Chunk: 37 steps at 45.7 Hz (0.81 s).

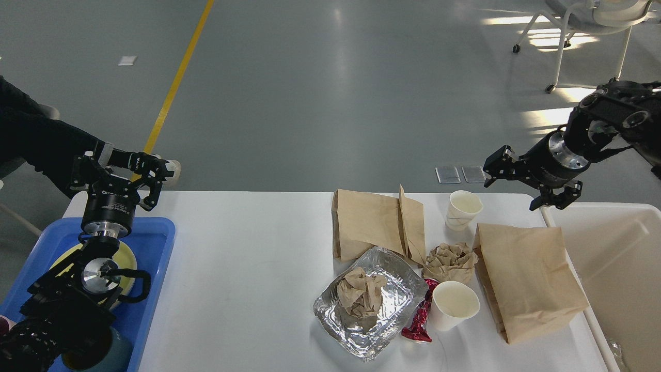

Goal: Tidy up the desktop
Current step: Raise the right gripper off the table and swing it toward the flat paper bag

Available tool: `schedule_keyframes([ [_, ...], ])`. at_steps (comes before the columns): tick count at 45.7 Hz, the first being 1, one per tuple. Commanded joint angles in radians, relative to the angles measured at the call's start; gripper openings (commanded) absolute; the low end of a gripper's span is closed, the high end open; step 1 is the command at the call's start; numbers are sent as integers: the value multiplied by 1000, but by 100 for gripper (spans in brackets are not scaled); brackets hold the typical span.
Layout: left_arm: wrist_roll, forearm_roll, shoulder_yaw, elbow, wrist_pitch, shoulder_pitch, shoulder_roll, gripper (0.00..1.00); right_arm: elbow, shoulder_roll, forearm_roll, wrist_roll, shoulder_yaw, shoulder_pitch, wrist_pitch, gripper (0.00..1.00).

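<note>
The white desktop [248, 258] holds litter on its right half. There are a flat brown paper bag [369, 225], a larger brown paper bag [526, 279], a foil tray [397, 305] with crumpled paper [361, 297] in it, a crumpled paper ball [450, 262], a red wrapper [421, 320], a far paper cup [463, 209] and a near paper cup [454, 306]. My right gripper [512, 187] is open and empty, hovering over the far right corner, just right of the far cup. My left gripper [114, 181] is open and empty above the blue tray's far edge.
A blue tray [157, 248] at the left holds a yellow plate [126, 258] and a teal cup [116, 354]. A cream plastic bin [614, 258] stands against the table's right edge. A person's dark leg [36, 147] is behind the left gripper. A wheeled chair [583, 31] stands far right.
</note>
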<state>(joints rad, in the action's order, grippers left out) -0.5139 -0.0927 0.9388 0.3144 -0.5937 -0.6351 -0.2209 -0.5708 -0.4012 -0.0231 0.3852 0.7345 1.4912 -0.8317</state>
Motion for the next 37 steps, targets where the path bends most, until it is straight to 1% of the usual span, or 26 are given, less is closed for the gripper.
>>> schedule_keyframes([
  [1, 0, 1, 0, 0, 0, 0, 0, 97, -98, -11, -6, 63, 49, 81, -38, 100],
  [11, 0, -1, 0, 0, 0, 0, 0, 97, -208, -19, -9, 60, 126, 185, -37, 100],
  [13, 0, 1, 0, 0, 0, 0, 0, 97, -245, -19, -9, 60, 150, 224, -38, 100],
  [14, 0, 1, 0, 0, 0, 0, 0, 97, -291, -21, -12, 60, 169, 271, -34, 100],
  [20, 0, 1, 0, 0, 0, 0, 0, 97, -377, -25, -12, 60, 158, 345, -24, 100],
  [28, 0, 1, 0, 0, 0, 0, 0, 97, -428, -8, -11, 60, 157, 423, -14, 100],
  [37, 0, 1, 0, 0, 0, 0, 0, 97, -517, 53, -11, 60, 155, 533, -12, 100],
])
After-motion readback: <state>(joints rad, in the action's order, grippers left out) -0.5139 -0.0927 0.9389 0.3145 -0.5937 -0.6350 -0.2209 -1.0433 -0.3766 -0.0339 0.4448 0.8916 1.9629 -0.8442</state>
